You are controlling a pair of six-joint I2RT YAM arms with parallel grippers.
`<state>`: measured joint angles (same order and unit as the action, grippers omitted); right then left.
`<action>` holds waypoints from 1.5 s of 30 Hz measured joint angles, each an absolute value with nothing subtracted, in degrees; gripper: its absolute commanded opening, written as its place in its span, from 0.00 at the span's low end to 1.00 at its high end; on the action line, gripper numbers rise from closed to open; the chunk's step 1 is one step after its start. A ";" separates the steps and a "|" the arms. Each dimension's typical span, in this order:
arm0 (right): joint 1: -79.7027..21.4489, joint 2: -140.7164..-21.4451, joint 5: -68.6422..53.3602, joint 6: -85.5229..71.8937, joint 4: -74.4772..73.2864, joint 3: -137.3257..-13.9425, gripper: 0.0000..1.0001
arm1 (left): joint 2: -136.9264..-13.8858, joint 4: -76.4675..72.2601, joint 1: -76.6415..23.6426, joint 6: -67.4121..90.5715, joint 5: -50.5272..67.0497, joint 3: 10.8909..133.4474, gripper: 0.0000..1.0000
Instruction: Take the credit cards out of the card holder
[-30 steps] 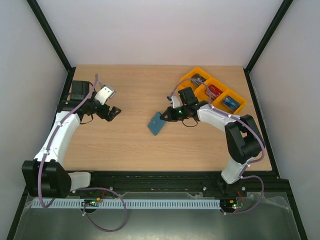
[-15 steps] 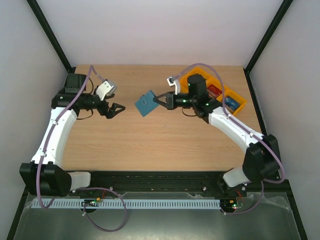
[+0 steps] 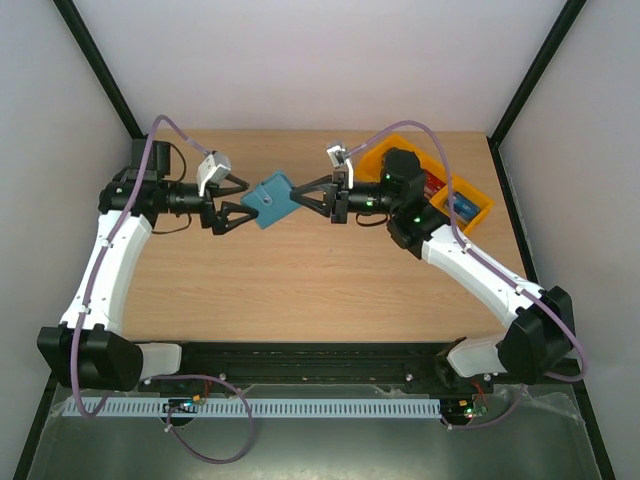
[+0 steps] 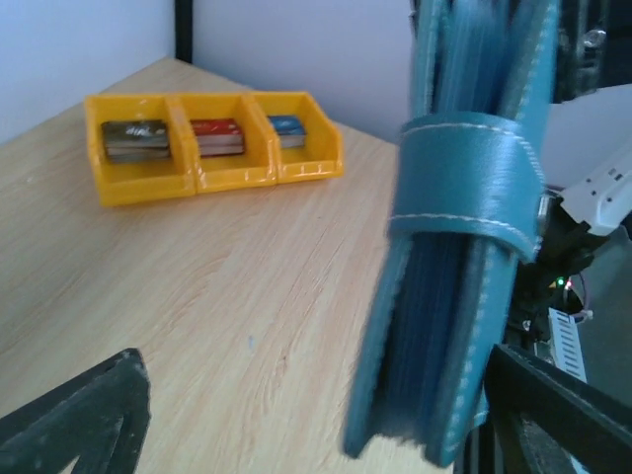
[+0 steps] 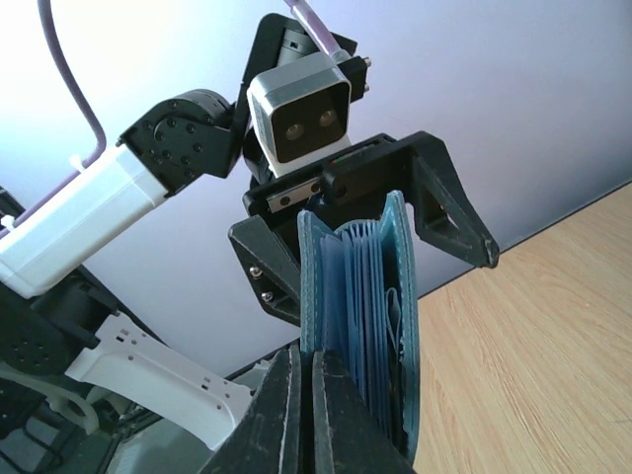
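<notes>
The teal card holder [image 3: 270, 202] hangs in the air between the two arms, standing on edge. My right gripper [image 3: 303, 197] is shut on one of its covers [image 5: 308, 360]. In the right wrist view its light blue pockets [image 5: 367, 296] fan out slightly. A strap [image 4: 464, 178] wraps round it. My left gripper [image 3: 233, 201] is open, one finger [image 4: 84, 425] on each side of the holder's near edge, not touching. Credit cards lie in the orange tray: dark grey [image 4: 135, 138], red [image 4: 217, 136], blue [image 4: 286, 125]. No card shows inside the holder.
The orange three-compartment tray [image 4: 212, 178] stands at the table's back right, partly behind my right arm [image 3: 470, 260]. The black frame posts [image 3: 95, 70] run along both sides of the wooden table [image 3: 300, 290].
My right gripper has lifted the card holder off the table and carried it left and up. My left gripper has hardly moved, and its open fingers now straddle the holder.
</notes>
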<state>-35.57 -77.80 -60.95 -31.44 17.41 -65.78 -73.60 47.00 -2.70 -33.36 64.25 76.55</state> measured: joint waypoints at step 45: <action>-39.83 -85.19 -55.48 5.50 -19.42 -78.61 0.02 | -72.75 63.05 -13.10 -47.75 48.45 79.37 0.74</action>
